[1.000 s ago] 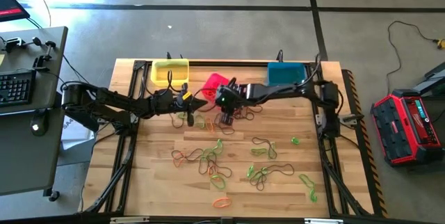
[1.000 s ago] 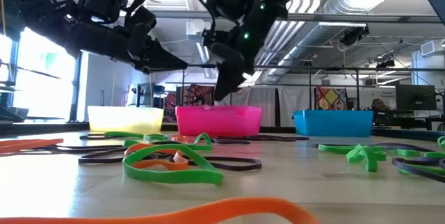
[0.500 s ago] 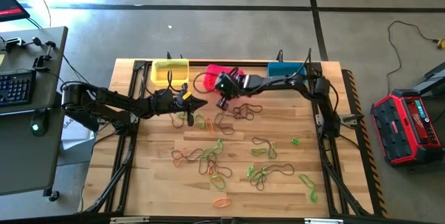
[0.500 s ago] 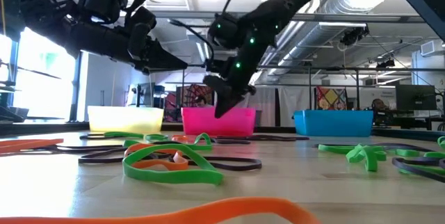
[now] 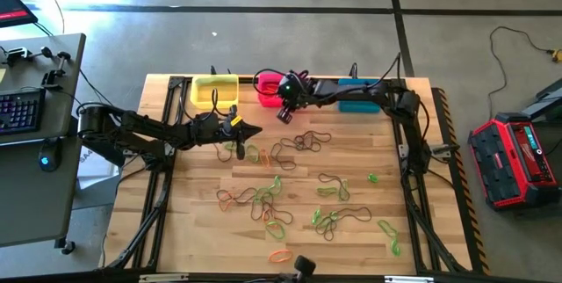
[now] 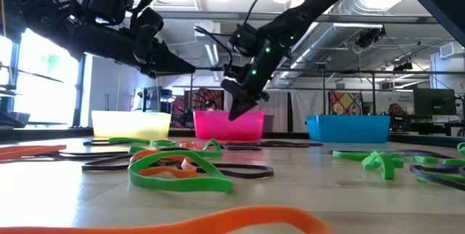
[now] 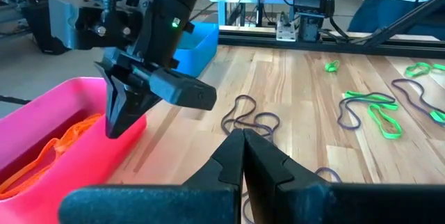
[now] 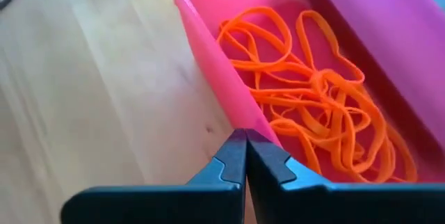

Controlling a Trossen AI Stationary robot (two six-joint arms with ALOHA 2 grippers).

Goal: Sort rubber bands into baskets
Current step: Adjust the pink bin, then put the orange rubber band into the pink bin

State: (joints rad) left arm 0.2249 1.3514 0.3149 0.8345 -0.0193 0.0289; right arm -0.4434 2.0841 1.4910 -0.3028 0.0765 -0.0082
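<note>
Three bins lined up along the far edge of the wooden table (image 5: 202,230): yellow basket (image 5: 214,90), pink basket (image 5: 269,89), teal basket (image 5: 357,95). Pink one loaded with a tangle of orange rubber bands (image 8: 316,92), easy to see from the right wrist view. Can't tell what's in the yellow and teal ones.

Right gripper (image 5: 284,112) parked at the near wall of the pink basket, tips pointing down just above the table, fingers pinched fully together with nothing between them. Same thing in the low view: dark fingertips hanging in front of the pink wall.

Left gripper (image 5: 255,130) hovering over the table in front of the yellow and pink baskets, also clamped tight and empty.

Plenty of loose rubber bands (image 5: 263,199) spread over the middle and near part of the table, a mix of green, orange and dark ones, with a dark clump (image 5: 303,142) lying close to the pink basket.
</note>
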